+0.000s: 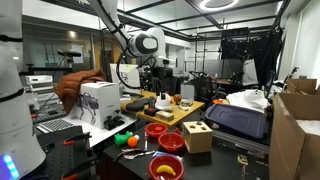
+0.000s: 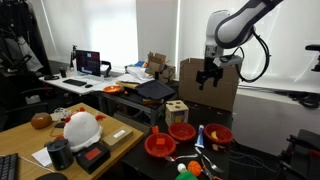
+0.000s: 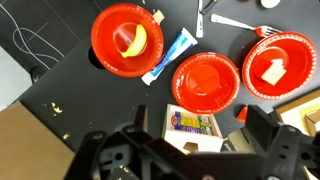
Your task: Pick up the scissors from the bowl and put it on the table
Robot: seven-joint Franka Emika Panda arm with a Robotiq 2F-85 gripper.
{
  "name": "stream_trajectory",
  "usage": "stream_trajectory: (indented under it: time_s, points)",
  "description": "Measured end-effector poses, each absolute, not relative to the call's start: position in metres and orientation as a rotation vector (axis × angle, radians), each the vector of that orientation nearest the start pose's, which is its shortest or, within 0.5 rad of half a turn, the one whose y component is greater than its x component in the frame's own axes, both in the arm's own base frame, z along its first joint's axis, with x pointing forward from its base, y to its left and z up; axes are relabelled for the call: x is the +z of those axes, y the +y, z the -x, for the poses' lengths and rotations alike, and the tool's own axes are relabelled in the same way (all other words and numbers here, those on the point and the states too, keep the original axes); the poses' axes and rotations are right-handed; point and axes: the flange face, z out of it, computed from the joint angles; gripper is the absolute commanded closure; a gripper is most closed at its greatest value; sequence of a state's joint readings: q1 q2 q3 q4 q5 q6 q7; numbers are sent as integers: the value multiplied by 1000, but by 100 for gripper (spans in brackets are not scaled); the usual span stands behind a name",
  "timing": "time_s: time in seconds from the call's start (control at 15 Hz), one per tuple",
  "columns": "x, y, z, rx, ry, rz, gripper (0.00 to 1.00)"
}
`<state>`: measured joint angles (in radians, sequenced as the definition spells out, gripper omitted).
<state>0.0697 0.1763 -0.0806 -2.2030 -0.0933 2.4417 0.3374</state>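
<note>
Tool [image 3: 196, 125] | jaws spread wide, gripping nothing (hanging clear above) | three red bowls [image 3: 205, 80] on black table [image 3: 80, 85]

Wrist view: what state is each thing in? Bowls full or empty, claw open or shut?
Gripper: open, holding nothing, above the table.
Banana bowl: upright, holds a banana.
Middle bowl: upright, looks empty.
Third bowl: upright, holds a pale block.
Tube: lying flat on the table, between two bowls.

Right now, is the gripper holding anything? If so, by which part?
Nothing held. The gripper is open and empty, hanging in the air above a red bowl.
</note>
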Motion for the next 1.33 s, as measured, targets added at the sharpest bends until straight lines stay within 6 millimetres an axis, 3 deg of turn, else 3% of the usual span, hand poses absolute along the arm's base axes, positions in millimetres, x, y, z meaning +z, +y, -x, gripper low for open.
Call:
stream_trajectory:
  time_s: [0.53, 1.33]
  points:
    - [360, -26, -567, -273, 351, 3195, 0]
    - [406, -44, -594, -347, 244, 3111, 0]
